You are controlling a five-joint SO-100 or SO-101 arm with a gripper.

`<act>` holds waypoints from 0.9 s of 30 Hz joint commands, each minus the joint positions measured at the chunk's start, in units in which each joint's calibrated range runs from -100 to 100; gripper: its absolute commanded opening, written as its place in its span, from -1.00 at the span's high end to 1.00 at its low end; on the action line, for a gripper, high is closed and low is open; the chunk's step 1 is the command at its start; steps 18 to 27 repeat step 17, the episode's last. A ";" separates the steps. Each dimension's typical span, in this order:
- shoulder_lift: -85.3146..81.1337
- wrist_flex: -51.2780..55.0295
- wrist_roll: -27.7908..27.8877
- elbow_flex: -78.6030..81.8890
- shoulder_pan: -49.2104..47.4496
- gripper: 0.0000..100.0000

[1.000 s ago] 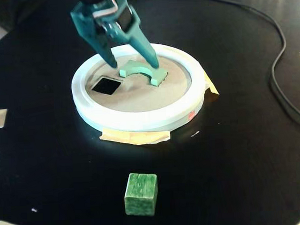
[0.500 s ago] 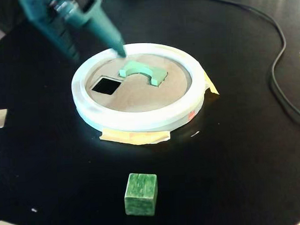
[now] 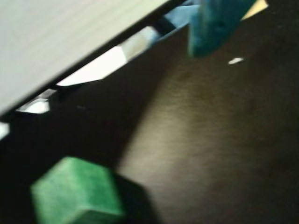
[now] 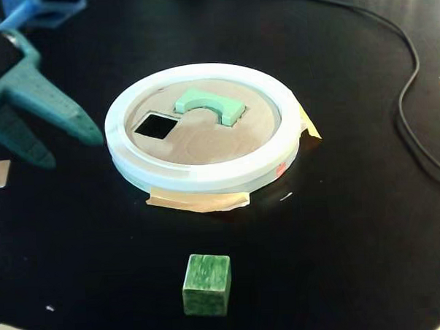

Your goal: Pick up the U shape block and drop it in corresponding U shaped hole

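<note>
In the fixed view the pale mint U shape block (image 4: pixel 209 104) rests on the tan round board (image 4: pixel 204 145), toward its far side, standing a little proud of the surface. The U shaped hole is hidden under it. My teal gripper (image 4: pixel 72 149) hovers left of the board's white rim (image 4: pixel 206 178), well apart from the block. It is open and holds nothing. The blurred wrist view shows one teal finger (image 3: pixel 216 25) and the green cube over the dark table; the block and the board are out of that view.
A square cutout (image 4: pixel 155 125) lies left of the block in the board. A darker green cube (image 4: pixel 207 284) (image 3: pixel 74 196) stands on the black table in front of the board. Tape pieces (image 4: pixel 197 201) hold the board down. A black cable (image 4: pixel 411 105) curves along the right.
My gripper has swung from above the board to the left beside the rim, empty. The U shape block has stayed in place on the board.
</note>
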 commanded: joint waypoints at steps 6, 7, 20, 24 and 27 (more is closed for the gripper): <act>-18.55 -4.00 5.23 16.35 1.50 -0.62; -19.72 -3.10 5.18 17.53 1.37 -0.62; -35.30 -3.00 5.13 29.37 1.50 -0.62; -35.30 -3.00 5.13 29.37 1.50 -0.62; -35.30 -3.00 5.13 29.37 1.50 -0.62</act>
